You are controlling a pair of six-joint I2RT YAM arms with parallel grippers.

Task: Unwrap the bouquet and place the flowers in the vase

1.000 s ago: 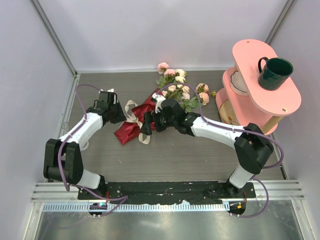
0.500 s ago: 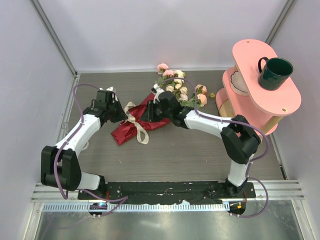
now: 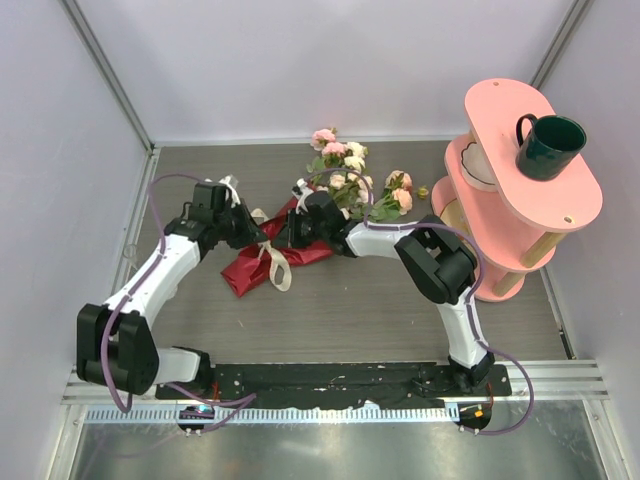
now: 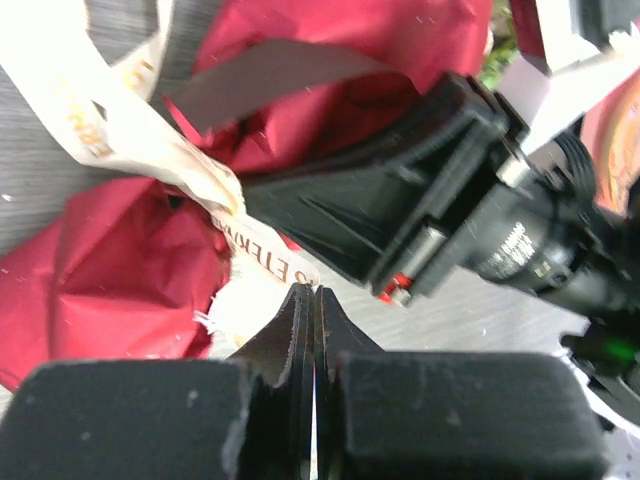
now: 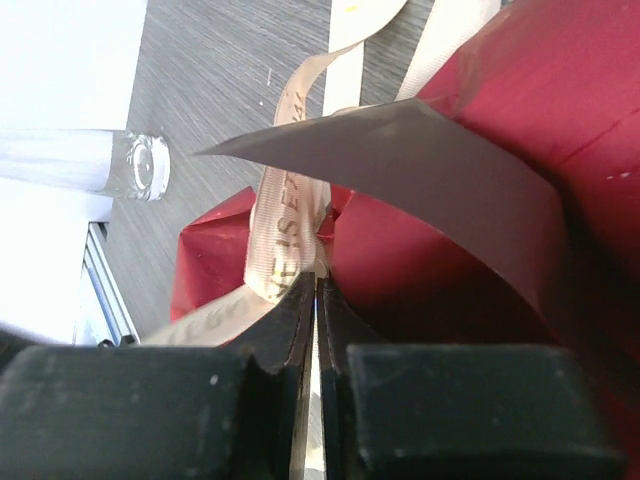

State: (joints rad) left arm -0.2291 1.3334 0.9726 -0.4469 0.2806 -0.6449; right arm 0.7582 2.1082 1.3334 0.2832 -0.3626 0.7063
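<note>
Right claw [image 5: 315,280] clenched on ribbon [image 5: 285,235]. Left claw [image 4: 308,292] clenched at a ribbon end (grip itself unclear). Bouquet [image 3: 262,265] lies on table [image 3: 400,320], under both claws.

Risk: a pull drags the whole bouquet or tightens the knot. The claws are nearly touching and may collide.

Open room on the near side. Flowers [image 3: 350,180] lie close to the back wall [image 3: 300,80]. Vase [image 5: 140,165] stands at the left.

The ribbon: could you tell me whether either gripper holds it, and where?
Apparently both: left gripper pinches the ribbon near a frayed tail end; right gripper pinches another strand by the wrapping.
</note>
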